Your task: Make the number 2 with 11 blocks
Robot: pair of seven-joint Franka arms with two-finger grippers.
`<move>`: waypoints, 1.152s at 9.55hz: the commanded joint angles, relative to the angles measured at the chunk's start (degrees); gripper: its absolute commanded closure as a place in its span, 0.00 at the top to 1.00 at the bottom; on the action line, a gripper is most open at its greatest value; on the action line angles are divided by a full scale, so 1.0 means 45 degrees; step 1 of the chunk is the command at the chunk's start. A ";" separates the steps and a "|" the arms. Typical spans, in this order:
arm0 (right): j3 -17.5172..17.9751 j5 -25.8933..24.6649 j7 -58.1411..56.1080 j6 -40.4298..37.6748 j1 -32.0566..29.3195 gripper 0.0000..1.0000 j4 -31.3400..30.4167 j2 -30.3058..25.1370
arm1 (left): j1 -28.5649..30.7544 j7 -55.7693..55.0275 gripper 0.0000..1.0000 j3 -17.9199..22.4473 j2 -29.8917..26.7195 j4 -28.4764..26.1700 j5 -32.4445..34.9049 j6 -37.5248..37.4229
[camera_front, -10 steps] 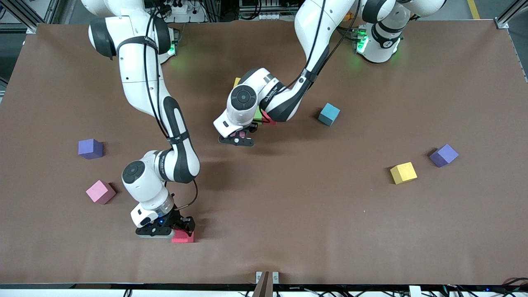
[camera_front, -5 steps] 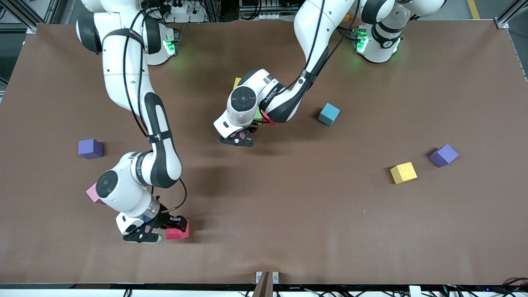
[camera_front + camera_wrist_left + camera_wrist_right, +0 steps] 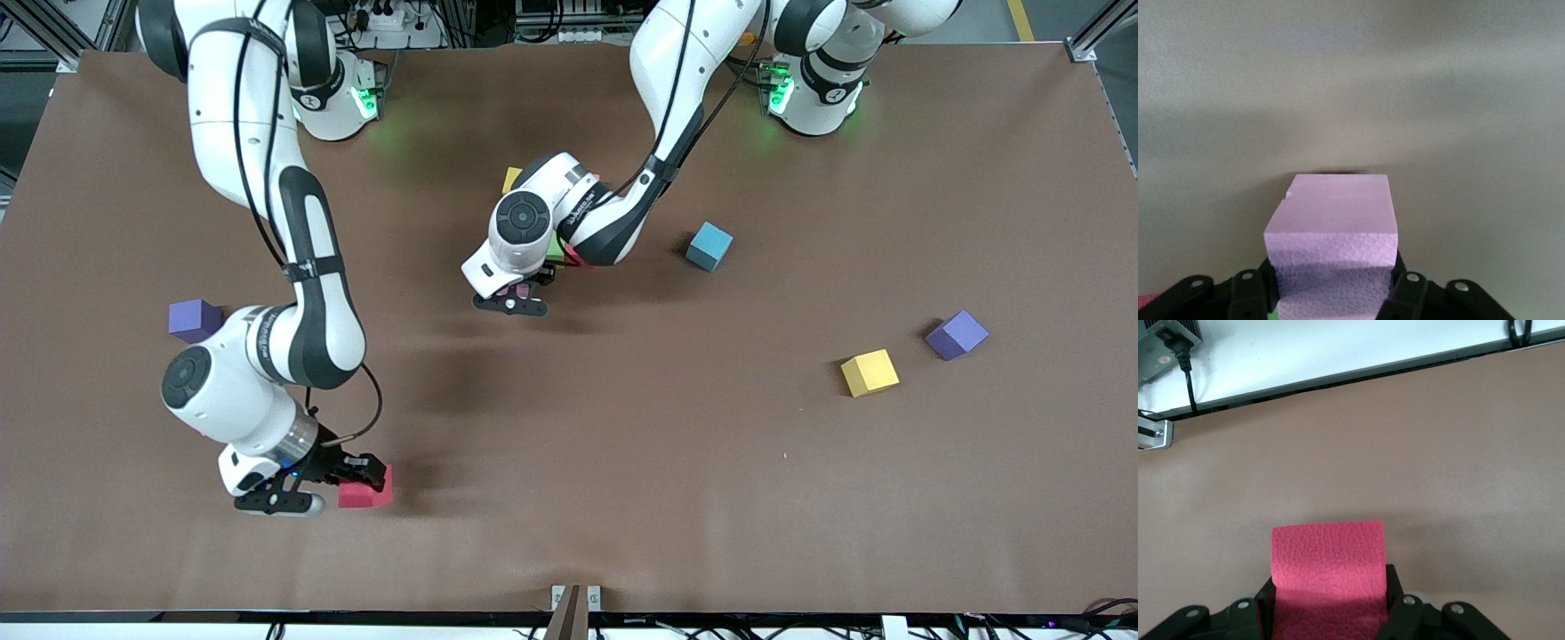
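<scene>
Right tool (image 3: 342, 487) pinching red block (image 3: 366, 492) well above counter (image 3: 622, 462); left tool (image 3: 520, 293) pinching pink block (image 3: 1331, 230) beside green block (image 3: 556, 250).

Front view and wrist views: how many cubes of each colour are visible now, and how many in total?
purple cubes: 2
yellow cubes: 2, one partly hidden
light blue cube: 1
red cubes: 2, one in the right gripper, one partly hidden
pink cube: 1, in the left gripper
green cube: 1, partly hidden
Total: 9 visible; the arms may hide more.
</scene>
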 commanded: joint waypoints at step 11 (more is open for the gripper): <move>0.0215 0.0035 -0.2510 0.1762 0.0573 0.00 -0.6122 -0.4743 | -0.0160 0.0449 1.00 0.0257 0.0301 0.0343 -0.0475 -0.0165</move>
